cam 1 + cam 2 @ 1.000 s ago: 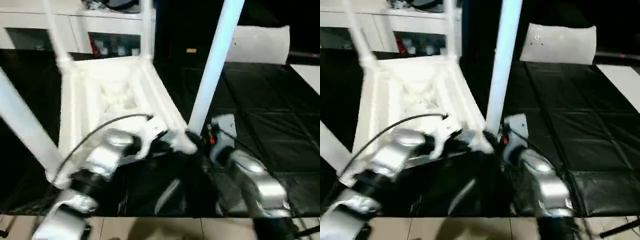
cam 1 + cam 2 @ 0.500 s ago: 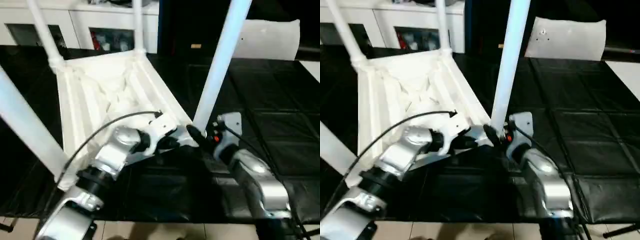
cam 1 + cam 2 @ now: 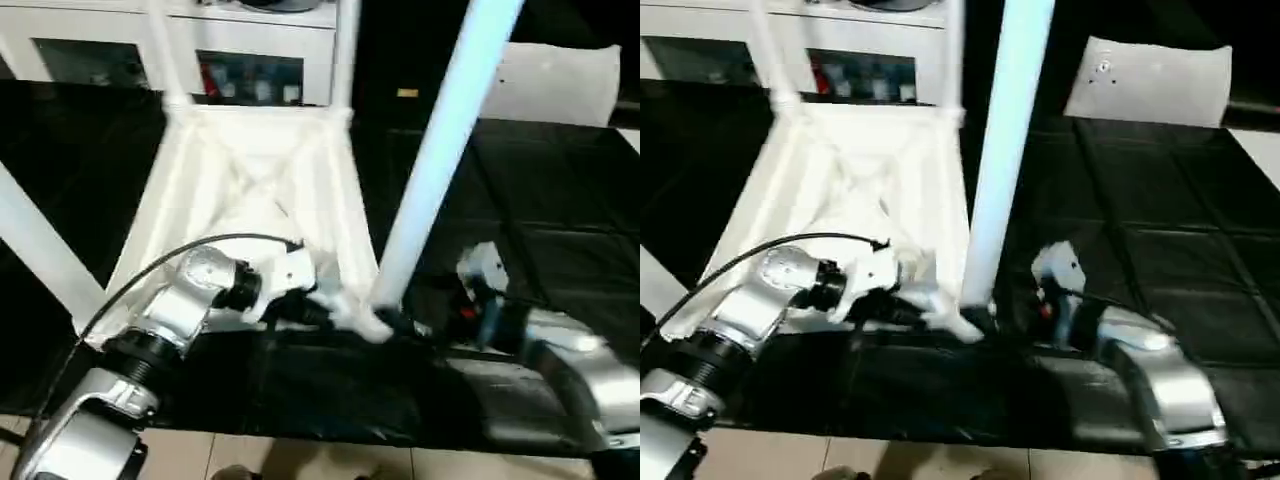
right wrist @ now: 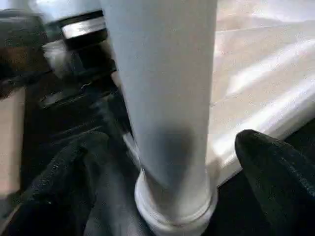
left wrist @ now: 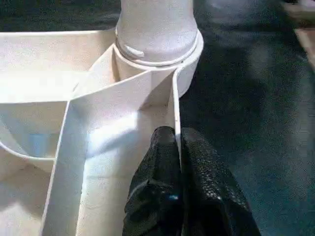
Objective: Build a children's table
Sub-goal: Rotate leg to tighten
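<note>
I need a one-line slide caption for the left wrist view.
Left gripper pinching the thin rim of the upturned white plastic table beside a seated round leg.

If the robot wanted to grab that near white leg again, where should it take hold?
Probably low on the near leg, just above its corner socket, from the right gripper's side. The leg is a round, tapered post, so open fingers straddling it can close squarely; the left gripper already pinches the tabletop's rim.

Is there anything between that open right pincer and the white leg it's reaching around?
Nothing visible. The right pincer stands open with its fingers on either side of the near leg, bare gaps between them. The left pincer pinches the table's rim beside that leg's socket.
</note>
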Controlling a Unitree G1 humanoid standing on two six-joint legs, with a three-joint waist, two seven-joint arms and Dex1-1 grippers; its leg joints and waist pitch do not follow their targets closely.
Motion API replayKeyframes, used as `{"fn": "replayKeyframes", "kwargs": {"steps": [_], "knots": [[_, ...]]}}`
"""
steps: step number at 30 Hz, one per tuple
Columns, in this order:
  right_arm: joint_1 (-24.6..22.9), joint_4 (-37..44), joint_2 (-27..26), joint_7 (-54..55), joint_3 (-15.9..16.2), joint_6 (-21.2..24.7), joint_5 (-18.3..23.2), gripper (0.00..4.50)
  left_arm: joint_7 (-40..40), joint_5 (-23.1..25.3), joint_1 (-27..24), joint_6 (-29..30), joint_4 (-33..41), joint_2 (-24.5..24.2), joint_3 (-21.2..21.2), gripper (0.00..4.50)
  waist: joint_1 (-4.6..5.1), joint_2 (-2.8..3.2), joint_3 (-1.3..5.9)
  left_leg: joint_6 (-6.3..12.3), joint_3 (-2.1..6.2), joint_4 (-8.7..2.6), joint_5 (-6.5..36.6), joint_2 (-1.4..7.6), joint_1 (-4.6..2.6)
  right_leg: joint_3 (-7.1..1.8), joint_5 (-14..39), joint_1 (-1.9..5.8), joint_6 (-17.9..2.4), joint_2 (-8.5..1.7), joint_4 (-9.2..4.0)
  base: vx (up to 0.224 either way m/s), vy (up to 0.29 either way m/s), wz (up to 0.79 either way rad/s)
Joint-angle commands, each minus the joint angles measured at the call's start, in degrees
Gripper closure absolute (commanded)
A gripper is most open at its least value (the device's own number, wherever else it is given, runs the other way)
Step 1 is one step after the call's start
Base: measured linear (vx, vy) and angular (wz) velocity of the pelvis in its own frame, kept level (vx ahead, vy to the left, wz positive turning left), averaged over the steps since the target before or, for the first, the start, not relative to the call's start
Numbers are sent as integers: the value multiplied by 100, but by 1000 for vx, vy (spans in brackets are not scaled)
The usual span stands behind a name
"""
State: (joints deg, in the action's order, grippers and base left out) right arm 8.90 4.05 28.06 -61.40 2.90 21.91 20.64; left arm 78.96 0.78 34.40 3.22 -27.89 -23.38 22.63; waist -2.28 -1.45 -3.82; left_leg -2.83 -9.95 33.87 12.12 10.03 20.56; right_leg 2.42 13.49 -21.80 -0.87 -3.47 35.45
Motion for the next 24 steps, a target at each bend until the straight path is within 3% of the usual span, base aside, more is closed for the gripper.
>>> {"fn": "replayKeyframes", "kwargs": {"steps": [1, 3, 4, 6, 12, 16, 17, 24], "knots": [[124, -103, 144, -474, 136, -34, 129, 5, 631, 36, 80, -215, 2, 6, 450, 450, 12, -54, 324, 785, 71, -339, 122, 359, -42, -300, -491, 282, -1654, -515, -321, 0, 0, 0], [224, -239, 266, -724, 263, -43, 110, 38, 799, 20, 136, -306, -20, -11, 501, 450, -11, -53, 331, 785, 73, -337, 72, 367, -55, -295, -482, 280, -1665, -512, -311, 0, 0, 0], [224, -239, 266, -724, 263, -43, 110, 41, 799, 20, 136, -306, -20, -11, 501, 450, -9, -100, 334, 806, 68, -336, 48, 366, -56, -290, -485, 279, -1677, -505, -309, 0, 0, 0], [349, -396, 391, -1024, 419, -62, 56, 61, 981, 42, 212, -447, -98, -1, 552, 450, -53, -82, 343, 823, 66, -319, -51, 363, -59, -288, -553, 272, -1719, -508, -285, 0, 0, 0], [588, -720, 473, -1383, 614, -264, -54, 104, 1180, 78, 291, -590, -162, 11, 634, 450, -104, -126, 339, 797, 61, -309, -29, 375, -47, -281, -533, 272, -1737, -525, -269, 0, 0, 0], [655, -806, 470, -1471, 675, -312, -40, 127, 1199, 77, 319, -612, -185, 31, 646, 450, -104, -130, 333, 729, 64, -312, 73, 377, -49, -281, -359, 268, -1724, -520, -278, 0, 0, 0], [661, -811, 472, -1493, 698, -314, -32, 157, 1199, 75, 323, -619, -195, 31, 646, 450, -105, -123, 332, 725, 69, -313, 61, 378, -48, -280, -358, 269, -1722, -521, -275, 0, 0, 0], [679, -873, 471, -1597, 790, -366, -35, 207, 1224, 106, 355, -708, -313, 47, 633, 450, -112, -123, 336, 759, 63, -301, 20, 370, -45, -277, -450, 270, -1753, -516, -266, 0, 0, 0]]}}
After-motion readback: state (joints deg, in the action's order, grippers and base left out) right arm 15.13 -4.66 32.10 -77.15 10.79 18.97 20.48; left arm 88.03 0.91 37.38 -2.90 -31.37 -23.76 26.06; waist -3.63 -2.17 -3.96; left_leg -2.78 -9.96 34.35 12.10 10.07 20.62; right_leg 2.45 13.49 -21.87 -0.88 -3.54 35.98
